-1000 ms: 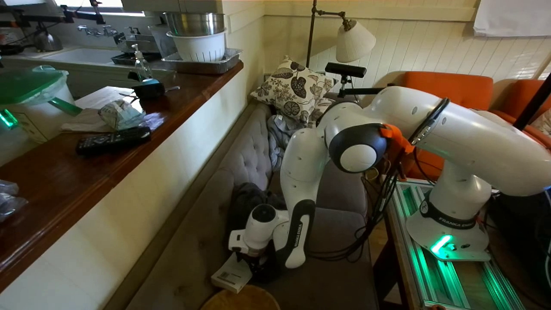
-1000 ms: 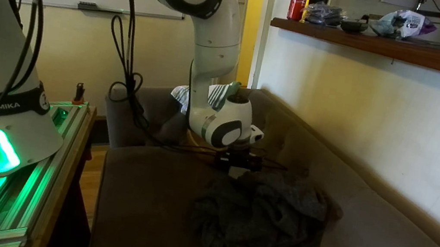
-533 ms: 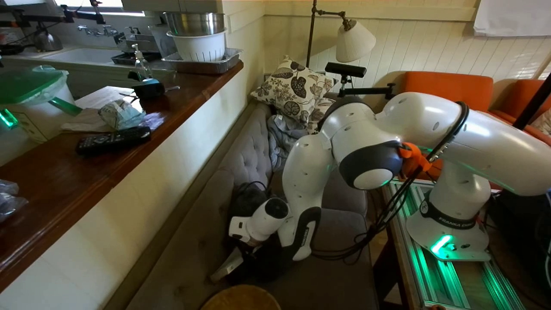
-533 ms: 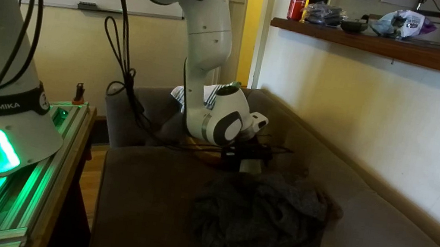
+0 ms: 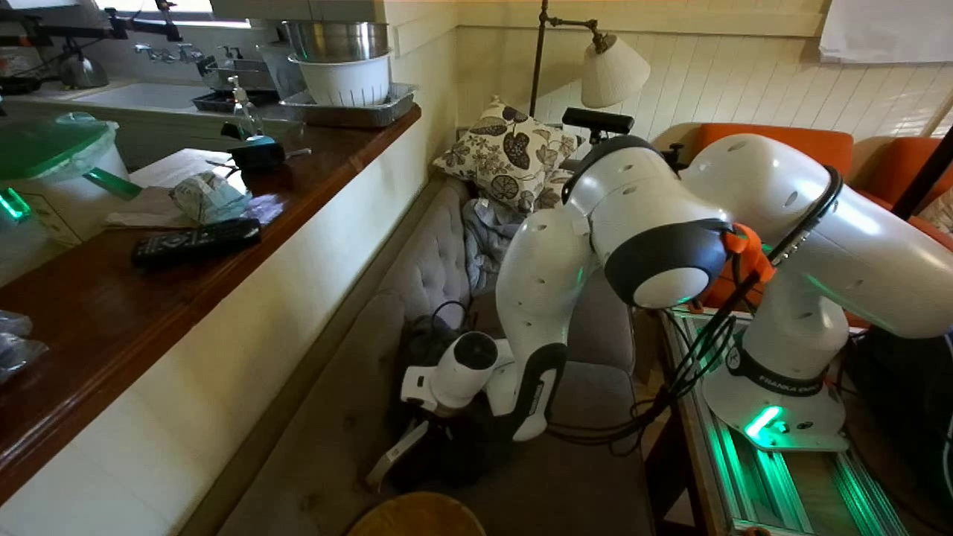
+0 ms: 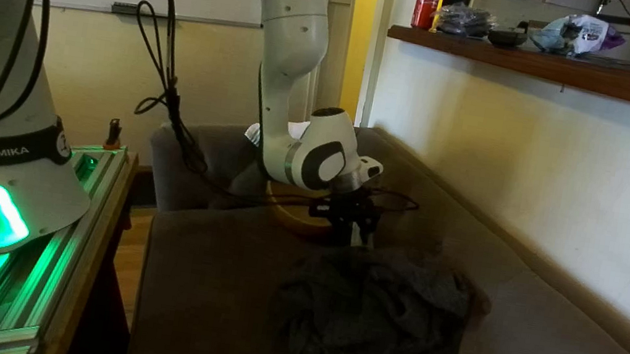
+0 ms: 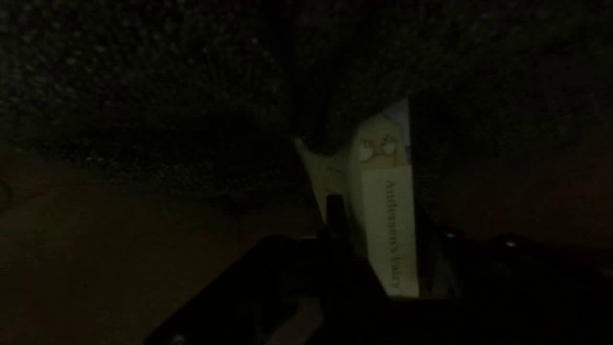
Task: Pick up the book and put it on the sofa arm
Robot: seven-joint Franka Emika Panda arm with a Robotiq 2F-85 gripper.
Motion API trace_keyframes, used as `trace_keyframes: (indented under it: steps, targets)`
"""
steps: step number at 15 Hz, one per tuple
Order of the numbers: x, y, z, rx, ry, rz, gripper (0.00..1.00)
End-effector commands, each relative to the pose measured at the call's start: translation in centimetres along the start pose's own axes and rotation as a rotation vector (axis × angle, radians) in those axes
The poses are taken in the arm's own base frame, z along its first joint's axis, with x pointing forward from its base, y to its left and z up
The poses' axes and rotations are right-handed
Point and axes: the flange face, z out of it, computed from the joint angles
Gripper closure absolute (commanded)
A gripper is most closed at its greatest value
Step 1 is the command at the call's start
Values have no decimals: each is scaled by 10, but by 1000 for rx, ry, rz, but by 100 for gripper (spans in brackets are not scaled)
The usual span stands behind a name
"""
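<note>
Fingers [image 7: 335,213] clamped on the book [image 7: 390,235], one either side of it; wrist view very dark, left one in frame lies against the cover, right one mostly lost in shadow. Spine faces the wrist camera, reads "Andersen's Fairy", rest cut off. Book is on edge and tilted, sticks out past the fingertips; in an exterior view it slants down from the fingers toward the backrest [image 5: 424,279]. Can't tell whether its low end touches the backrest or the surface [image 6: 211,286], i.e. the sofa seat. Dark cloth [image 6: 373,329] bunched on the surface just beside the fingers; in the wrist view dark fabric sits right past the fingertips, part of the cover hidden. Round wooden piece [image 5: 417,517] also near the fingers, so fingers are roughly between it and the cloth, both exterior views. Sofa arm [image 6: 225,151] is beyond the wooden piece, well apart from fingers and book, with a pale towel [image 6: 297,129] on top, partly hidden. White robot arm [image 6: 294,43] bends above the fingers, wrist tilted, black cables [image 6: 173,104] hanging off it. Patterned pillow [image 5: 506,152] and lamp [image 5: 614,71] far behind the fingers in an exterior view.
</note>
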Motion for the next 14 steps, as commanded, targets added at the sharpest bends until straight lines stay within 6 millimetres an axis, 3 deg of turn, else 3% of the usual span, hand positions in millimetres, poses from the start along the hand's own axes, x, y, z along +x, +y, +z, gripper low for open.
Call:
trace_keyframes:
  steps: [1, 5, 9, 14]
  targets:
    - [-3, 2, -17, 77, -34, 9, 98]
    - [-1, 1, -23, 158, -14, 16, 94]
    - [-19, 6, -74, 115, 115, 22, 94]
    - [-42, -10, -143, 60, 346, -31, 94]
